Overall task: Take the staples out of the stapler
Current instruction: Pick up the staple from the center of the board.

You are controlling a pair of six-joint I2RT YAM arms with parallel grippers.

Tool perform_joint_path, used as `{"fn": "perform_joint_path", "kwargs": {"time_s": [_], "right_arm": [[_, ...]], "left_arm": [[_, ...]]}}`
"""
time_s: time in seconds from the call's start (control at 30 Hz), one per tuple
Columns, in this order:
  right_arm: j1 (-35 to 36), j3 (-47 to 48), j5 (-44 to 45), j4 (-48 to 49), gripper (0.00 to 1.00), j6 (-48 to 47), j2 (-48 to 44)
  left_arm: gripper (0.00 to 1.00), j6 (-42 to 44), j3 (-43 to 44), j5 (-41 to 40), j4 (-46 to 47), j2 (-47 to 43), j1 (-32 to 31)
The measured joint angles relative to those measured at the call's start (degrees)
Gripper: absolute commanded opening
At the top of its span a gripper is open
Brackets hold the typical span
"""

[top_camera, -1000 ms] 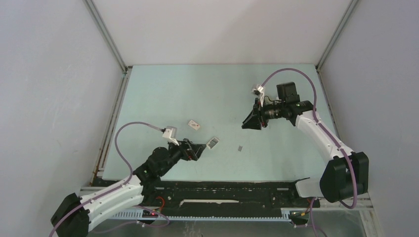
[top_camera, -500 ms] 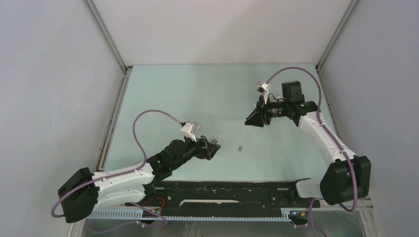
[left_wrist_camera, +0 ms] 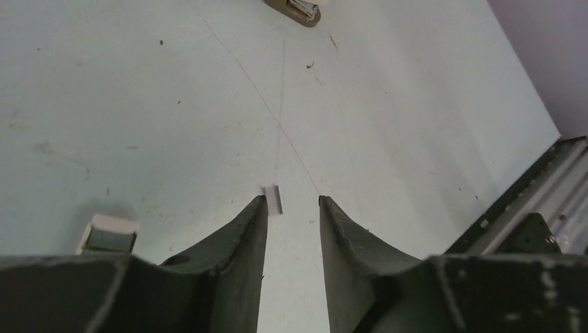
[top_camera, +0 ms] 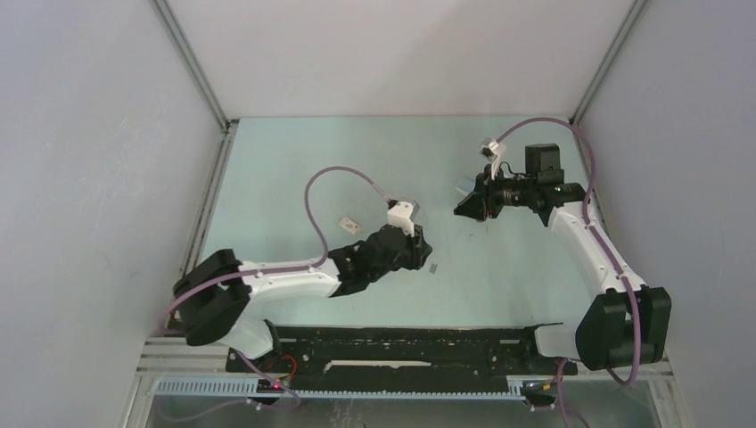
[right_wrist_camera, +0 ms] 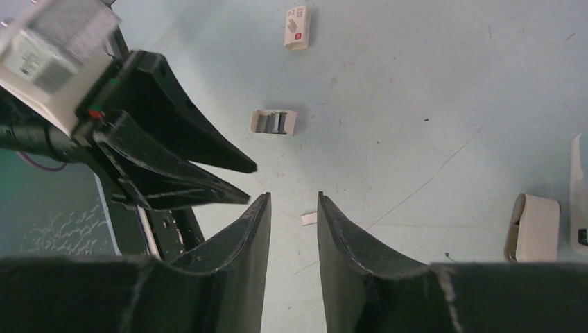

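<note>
One short grey metal staple strip (left_wrist_camera: 274, 200) flat on pale-green worktop (left_wrist_camera: 139, 104), toward near edge, just ahead of left tool (left_wrist_camera: 292, 200): jaws narrowly parted, empty. Right tool (right_wrist_camera: 293, 196) likewise parted, empty. Step, likely: picking up loose strip. Next: lower, straddle, pinch.

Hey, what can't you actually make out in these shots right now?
Stapler: probably the pale sliver cut by the right wrist view's right edge; right arm hides it from above.
Open white box: under the left arm in the top view.
Staples: too small to count in any view.
Tan item: cropped by left wrist view's top edge.
</note>
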Motion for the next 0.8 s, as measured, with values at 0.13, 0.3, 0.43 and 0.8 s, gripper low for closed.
{"fn": "perform_joint_path", "kwargs": {"time_s": [0.13, 0.3, 0.43, 0.8], "right_arm": [[-0.15, 0.0, 0.42, 0.02, 0.39, 0.37, -0.13], [-0.15, 0.0, 0.66, 0.04, 0.39, 0.46, -0.2], [-0.17, 0.0, 0.79, 0.04, 0.39, 0.46, -0.2], [-0.42, 0.0, 0.83, 0.07, 0.39, 0.46, -0.2]], "left_arm": [[0.37, -0.02, 7.21, -1.42, -4.42, 7.3, -0.79], [0.41, 0.0, 12.41, -1.36, -8.7, 14.64, -1.4], [0.43, 0.04, 15.47, -1.11, -12.2, 18.62, -2.16], [0.43, 0.0, 23.06, -1.2, -19.91, 24.63, -3.19]]}}
